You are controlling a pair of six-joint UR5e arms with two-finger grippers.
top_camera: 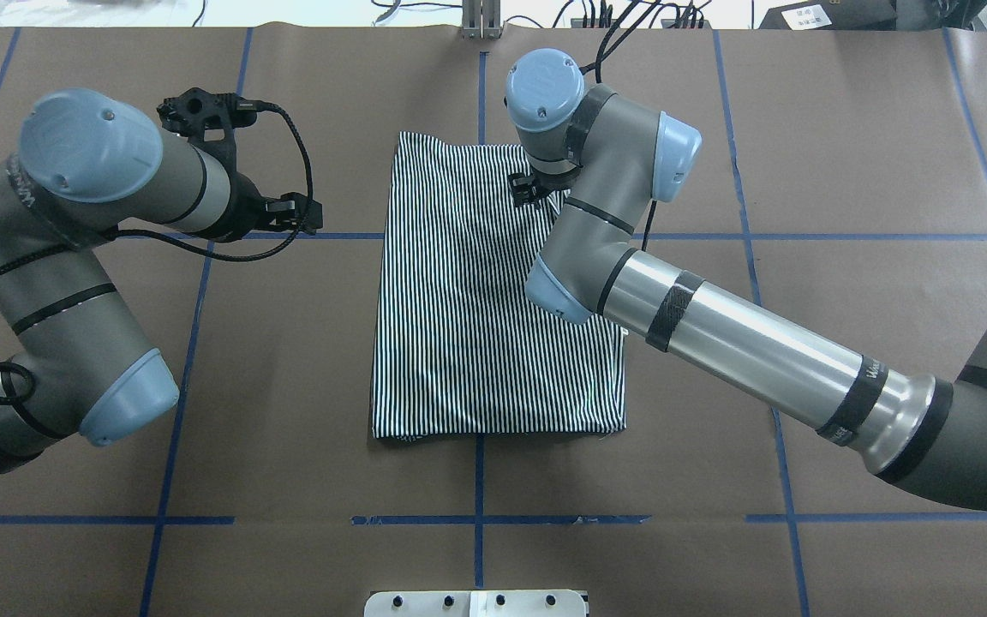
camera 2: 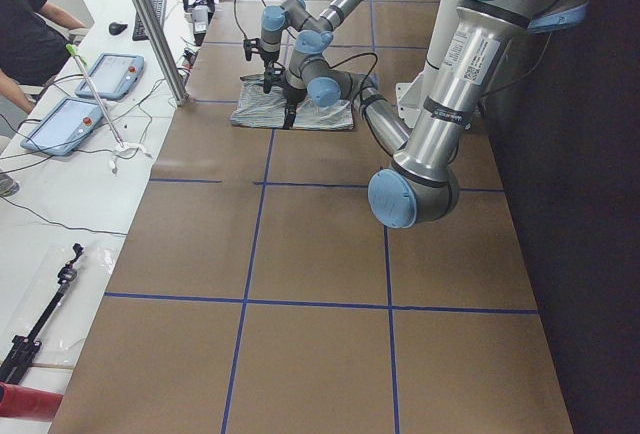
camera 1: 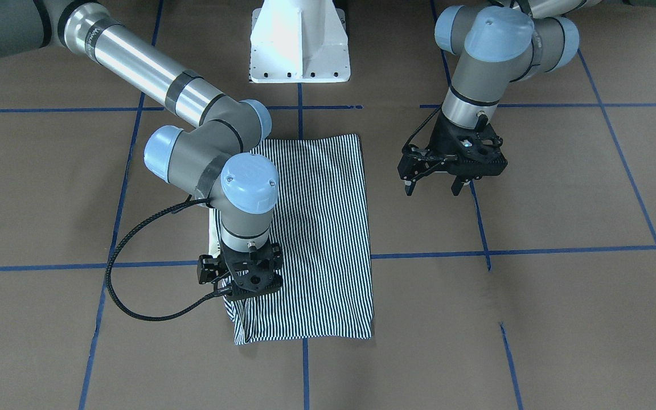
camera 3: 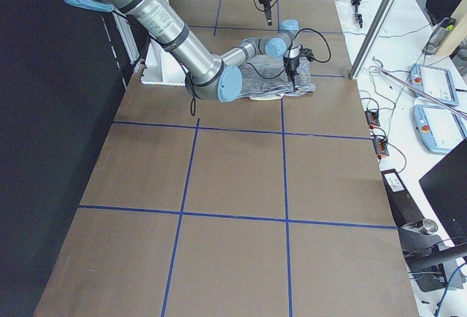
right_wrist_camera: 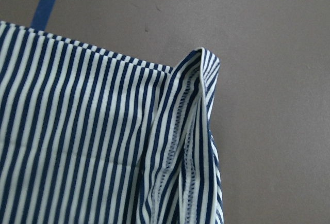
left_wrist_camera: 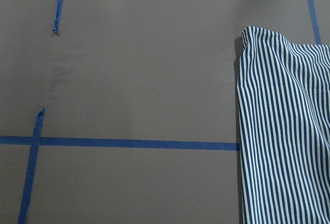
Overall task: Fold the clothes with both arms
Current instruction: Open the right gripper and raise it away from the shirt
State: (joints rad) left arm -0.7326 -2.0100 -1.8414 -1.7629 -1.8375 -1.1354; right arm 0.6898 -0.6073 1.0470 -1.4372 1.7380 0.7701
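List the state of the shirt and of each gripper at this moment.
polo shirt, folded into a rectangle, lying on the table, one edge ridged up near the right gripper.
left gripper, open, empty, hovering above the table beside the shirt.
right gripper, down at the shirt's corner farthest from the robot's base; open or shut cannot be told.

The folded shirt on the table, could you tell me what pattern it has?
Thin navy-and-white stripes on the shirt, clearest in the right wrist view.

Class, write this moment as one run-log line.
shirt: folded rectangle | right hand: at shirt corner, grip unclear | left hand: open, beside shirt
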